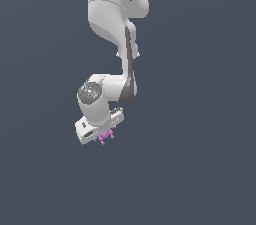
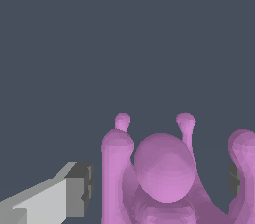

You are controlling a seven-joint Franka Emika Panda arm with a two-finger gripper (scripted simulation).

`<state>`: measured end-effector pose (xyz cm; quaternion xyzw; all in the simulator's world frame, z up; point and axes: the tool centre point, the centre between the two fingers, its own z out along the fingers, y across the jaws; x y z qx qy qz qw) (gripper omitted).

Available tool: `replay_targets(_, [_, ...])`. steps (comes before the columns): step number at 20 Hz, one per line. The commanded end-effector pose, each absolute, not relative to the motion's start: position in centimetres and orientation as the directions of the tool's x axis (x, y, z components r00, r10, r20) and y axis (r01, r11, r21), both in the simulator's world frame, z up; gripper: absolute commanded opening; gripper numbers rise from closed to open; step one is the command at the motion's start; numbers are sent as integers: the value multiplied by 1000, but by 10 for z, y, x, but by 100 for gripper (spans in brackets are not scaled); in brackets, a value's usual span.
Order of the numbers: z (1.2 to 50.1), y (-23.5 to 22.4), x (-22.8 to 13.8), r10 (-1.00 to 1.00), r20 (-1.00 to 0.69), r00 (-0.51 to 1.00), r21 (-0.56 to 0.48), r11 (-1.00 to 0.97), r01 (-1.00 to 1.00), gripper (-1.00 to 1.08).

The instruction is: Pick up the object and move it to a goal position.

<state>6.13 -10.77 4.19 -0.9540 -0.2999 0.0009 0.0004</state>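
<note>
White and boxy, the parallel-jaw gripper (image 1: 106, 134) at the end of the glossy white Panda arm (image 1: 112, 29) is seen pointing downward in the exterior view, with the small pink-purple lumpy object (image 1: 105, 137) showing just beneath its underside. In the wrist view the object (image 2: 164, 175), a rounded centre ringed by short stubby protrusions, sits between the jaws: one grey-tipped white finger (image 2: 74, 190) stands just beside the object with a thin gap visible, while the other finger (image 2: 233, 178) is largely hidden behind a pink lobe. The jaws are therefore judged to be spread around the object, not yet pressed onto it, though contact on the hidden side cannot be told.

The step in hand is judged to be the closing of the grasp. It would be done well if the pads were brought in evenly onto the rounded centre and not onto a thin stub, from which the object could twist or slip away. A lift should be begun only once both sides are firmly met.

Around the object only a plain dark blue-grey surface (image 1: 200, 169) is shown. No goal marker is visible in either view, and nothing is seen standing in the way.
</note>
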Motion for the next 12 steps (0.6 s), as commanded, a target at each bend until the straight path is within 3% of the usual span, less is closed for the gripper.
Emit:
replay_targets(1, [39,-108,62,572,0,820,0,-820,572,100])
replay_targets(3, [40,-108,63,572,0,820,0,-820,572,100])
replay_targets(4, [40,-108,63,572,0,820,0,-820,572,-100])
replay_targets(12, [40,-108,63,572,0,820,0,-820,572,-100])
